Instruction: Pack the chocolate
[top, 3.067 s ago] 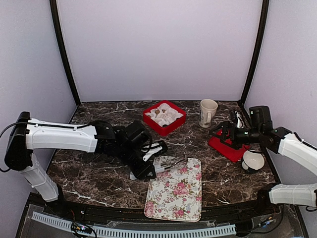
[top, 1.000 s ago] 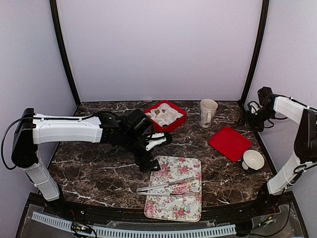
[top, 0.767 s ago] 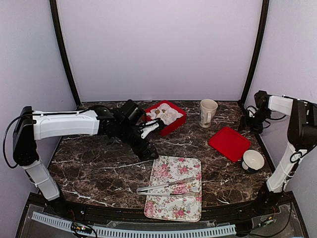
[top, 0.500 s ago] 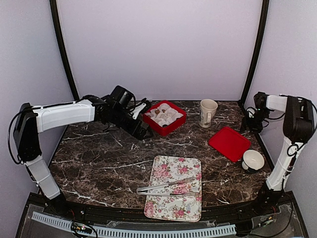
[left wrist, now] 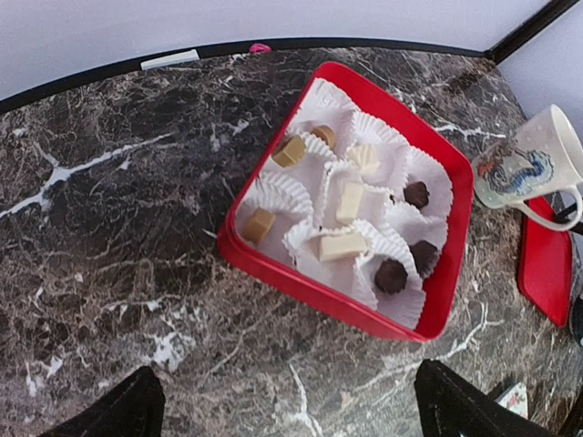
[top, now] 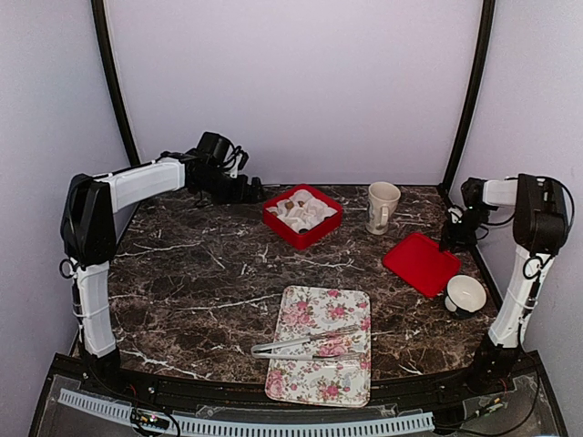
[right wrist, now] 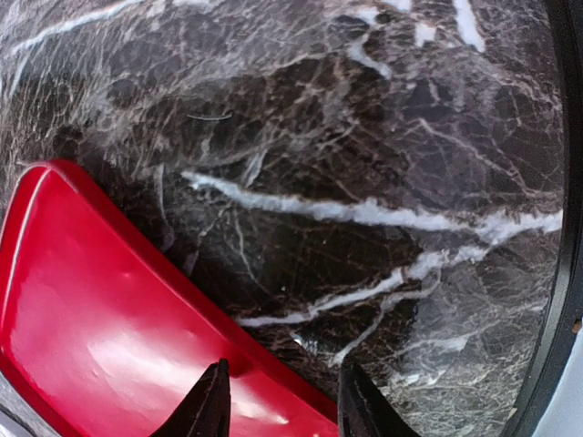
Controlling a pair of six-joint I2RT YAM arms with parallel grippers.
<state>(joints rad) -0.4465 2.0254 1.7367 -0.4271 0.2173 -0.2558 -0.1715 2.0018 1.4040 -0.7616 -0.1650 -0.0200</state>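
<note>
Hovering at table's 11 o'clock, left gripper (left wrist: 291, 411) has fingers spread fully wide, holds nothing. Chocolate (left wrist: 349, 200), brown and cream pieces, sits in white paper cups (left wrist: 282, 187) inside red box (left wrist: 305, 287) at 12 o'clock. Right gripper (right wrist: 282, 401) at 3 o'clock, fingers partly apart over edge of red lid (right wrist: 109, 337); cannot tell whether they touch it. Mug (top: 383, 206) at 1 o'clock.

high overview, two downward wrist closeups
</note>
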